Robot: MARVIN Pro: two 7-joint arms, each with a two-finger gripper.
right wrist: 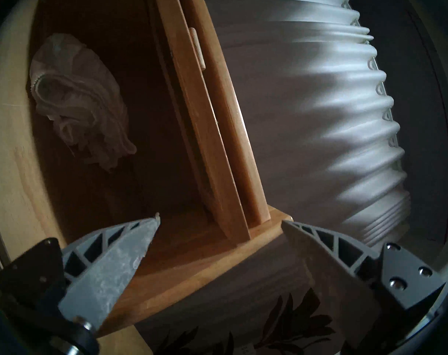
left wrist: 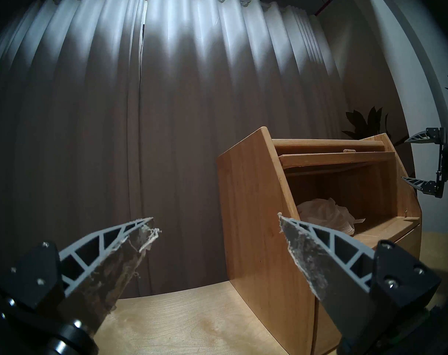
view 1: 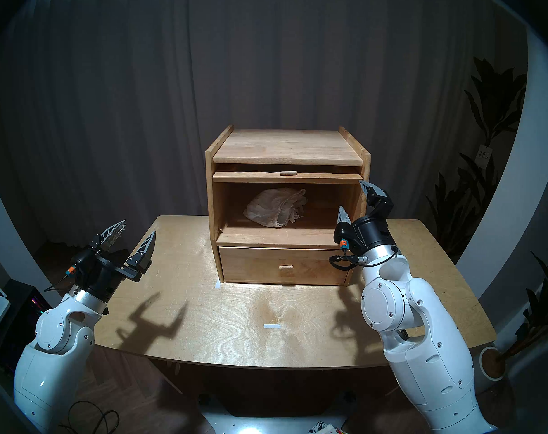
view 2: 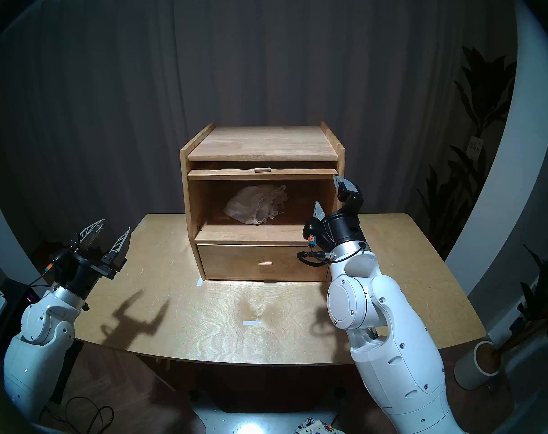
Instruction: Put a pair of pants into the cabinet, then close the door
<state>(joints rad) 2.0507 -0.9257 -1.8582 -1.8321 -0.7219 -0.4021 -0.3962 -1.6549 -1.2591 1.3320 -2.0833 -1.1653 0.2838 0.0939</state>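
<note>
The light-brown cabinet (view 1: 285,148) stands at the back middle of the table. The white pants (view 1: 275,206) lie crumpled inside its open upper compartment, left of centre; they also show in the right wrist view (right wrist: 77,98). The door (view 1: 250,177) is swung up and lies flat under the cabinet top, only its front edge and knob showing. My right gripper (view 1: 350,194) is open and empty at the compartment's right front edge; in its wrist view one finger is inside and one outside the right wall. My left gripper (view 1: 139,227) is open and empty above the table's left side.
The drawer (view 1: 285,265) below the compartment is shut. The wooden table (view 1: 235,314) has small white tape marks (view 1: 272,326) in front of the cabinet. A dark curtain hangs behind. Potted plants (view 1: 492,117) stand at the right.
</note>
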